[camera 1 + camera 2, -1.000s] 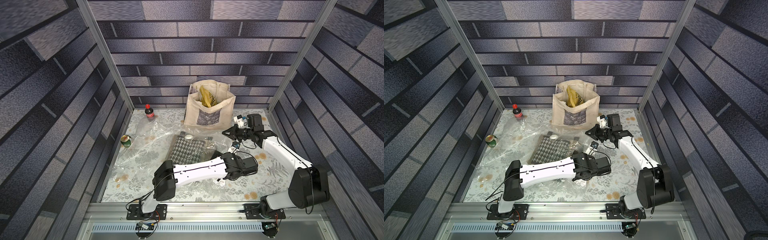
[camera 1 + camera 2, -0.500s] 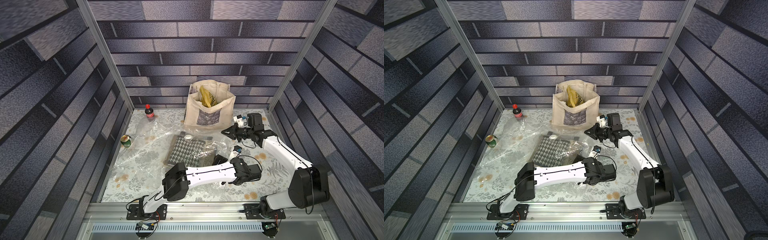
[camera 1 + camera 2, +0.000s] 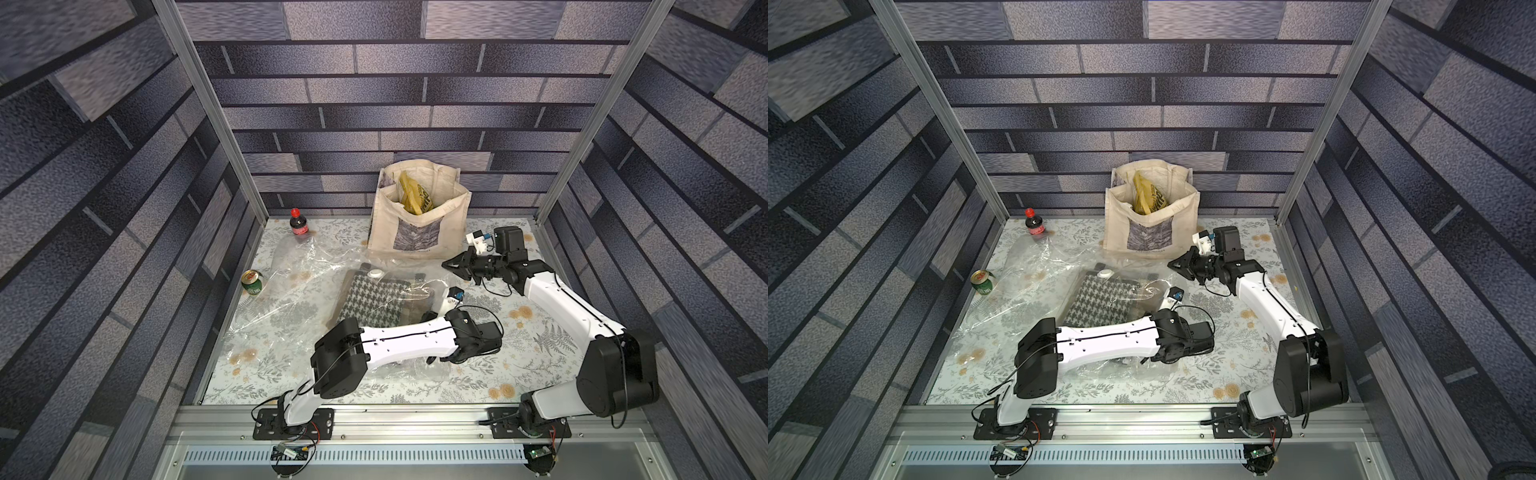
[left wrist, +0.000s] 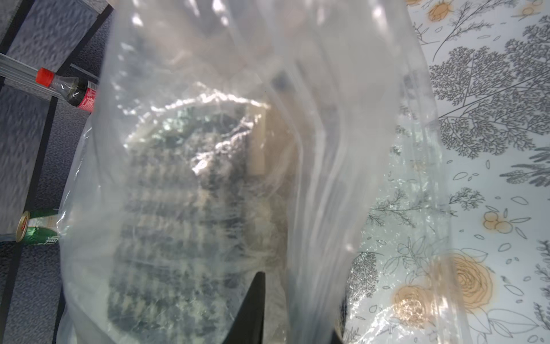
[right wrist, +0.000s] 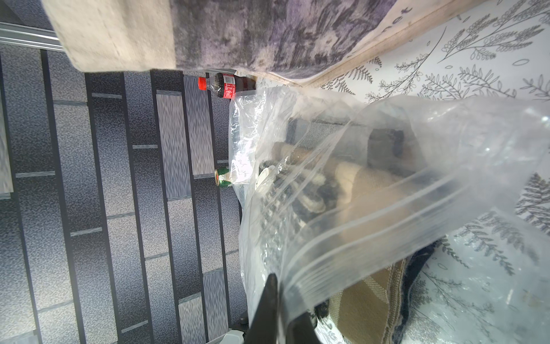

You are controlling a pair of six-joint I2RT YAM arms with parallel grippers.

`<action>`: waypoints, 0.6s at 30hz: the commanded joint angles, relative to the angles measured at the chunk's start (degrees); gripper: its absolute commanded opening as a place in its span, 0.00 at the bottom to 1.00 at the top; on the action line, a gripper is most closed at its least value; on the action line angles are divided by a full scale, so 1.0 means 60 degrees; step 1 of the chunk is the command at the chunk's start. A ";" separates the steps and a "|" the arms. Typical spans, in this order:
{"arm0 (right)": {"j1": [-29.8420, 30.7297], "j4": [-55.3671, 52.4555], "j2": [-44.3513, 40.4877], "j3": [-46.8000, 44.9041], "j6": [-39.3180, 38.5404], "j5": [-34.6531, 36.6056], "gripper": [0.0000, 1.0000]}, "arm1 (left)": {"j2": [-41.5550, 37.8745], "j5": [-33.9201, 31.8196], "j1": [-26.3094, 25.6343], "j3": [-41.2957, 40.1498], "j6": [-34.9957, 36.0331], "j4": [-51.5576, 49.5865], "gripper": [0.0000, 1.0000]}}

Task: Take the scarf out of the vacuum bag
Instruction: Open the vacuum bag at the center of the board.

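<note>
On the floral table, the right end effector pinches and the left one closes on the clear, crinkled vacuum bag [image 3: 299, 291] holding a houndstooth scarf [image 3: 374, 303].

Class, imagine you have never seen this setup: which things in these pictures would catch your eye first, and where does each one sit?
The crinkly clear vacuum bag sprawls across the middle of the floral table, with the houndstooth scarf inside it. Both end effectors are at the bag's plastic: the left end effector closing on the near side, the right end effector pinching the zip strip. Behind stands a cream tote bag by the back wall, and a red-capped cola bottle stands in the far corner.
</note>
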 commanded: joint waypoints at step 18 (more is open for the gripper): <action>0.0010 0.0185 -0.0308 0.0138 -0.0522 0.1358 1.00 | -0.4261 0.1361 0.1267 -0.3972 0.0612 0.2234 0.00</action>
